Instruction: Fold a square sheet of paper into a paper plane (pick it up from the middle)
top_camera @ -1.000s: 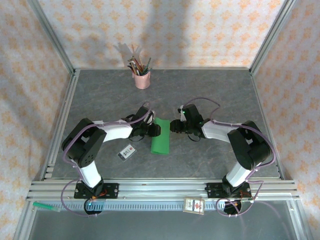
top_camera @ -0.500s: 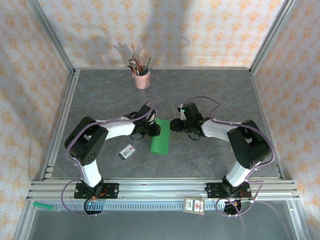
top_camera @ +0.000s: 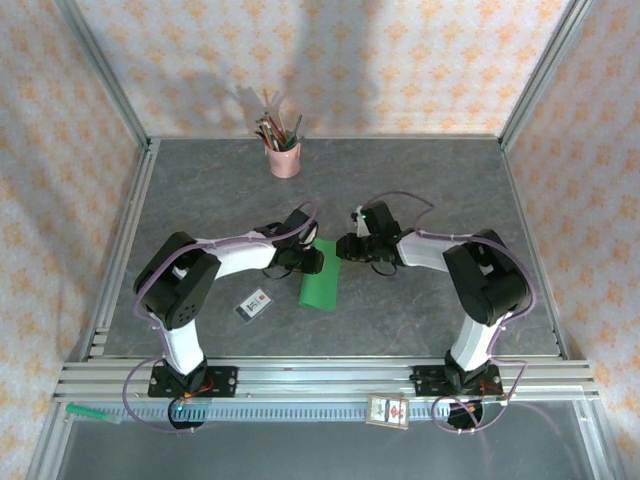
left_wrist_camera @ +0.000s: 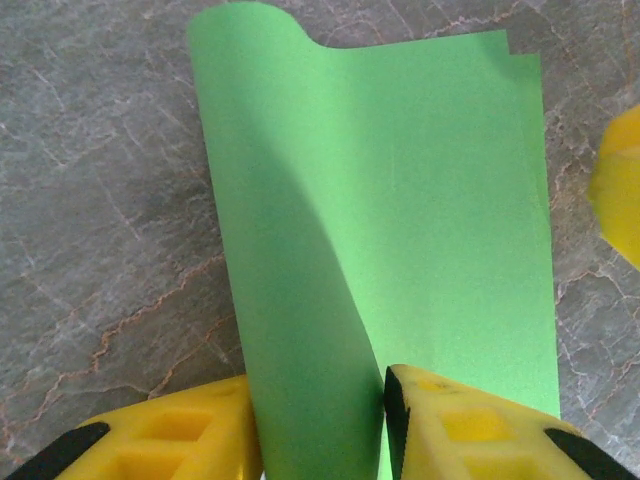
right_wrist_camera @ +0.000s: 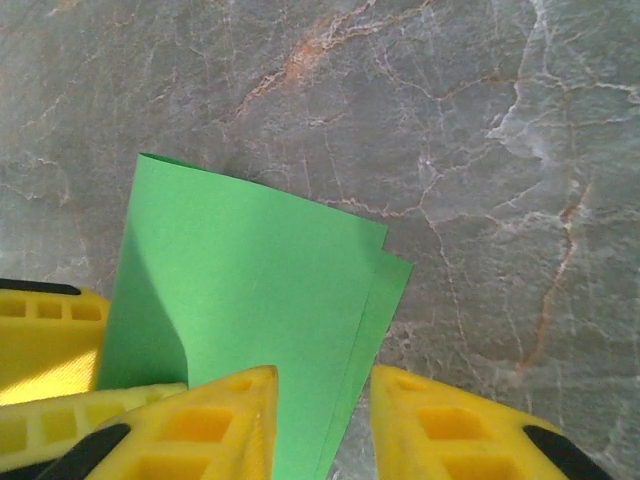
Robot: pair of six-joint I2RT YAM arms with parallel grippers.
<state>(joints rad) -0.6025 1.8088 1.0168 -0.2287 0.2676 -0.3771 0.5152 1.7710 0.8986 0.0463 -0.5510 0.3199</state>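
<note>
Left gripper (left_wrist_camera: 318, 390) straddles the square sheet of paper (left_wrist_camera: 440, 200) half-open (gripped? can't tell); right gripper (right_wrist_camera: 322, 385), two o'clock, part-open at the paper's edge; uncreased flap may spring back.

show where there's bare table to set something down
Bare: the far right, between the pencil cup and the right frame; the near middle, between green paper and front rail. Crowded: the centre, where left end effector and right end effector meet at the paper, white card beside.

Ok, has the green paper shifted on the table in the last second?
Yes, slightly. The paper has turned a little, its near end a bit closer to the card.
</note>
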